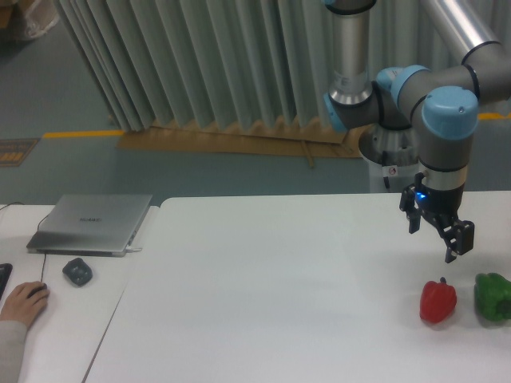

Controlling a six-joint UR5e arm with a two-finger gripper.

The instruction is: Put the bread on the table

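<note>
Silver closed laptop [92, 223], its lid writing unreadable, lies at left. Large white matte desk [271, 295] carries a red pepper [437, 301] and green pepper [493, 297] lower right; above them, the black end effector [438, 232] hangs empty, fingers apart. Bread is not visible.

No text, label or number can be read anywhere.

big white counter [271, 295] here; red pepper [437, 301] and green pepper [493, 297] sit near each other at its right edge
</note>
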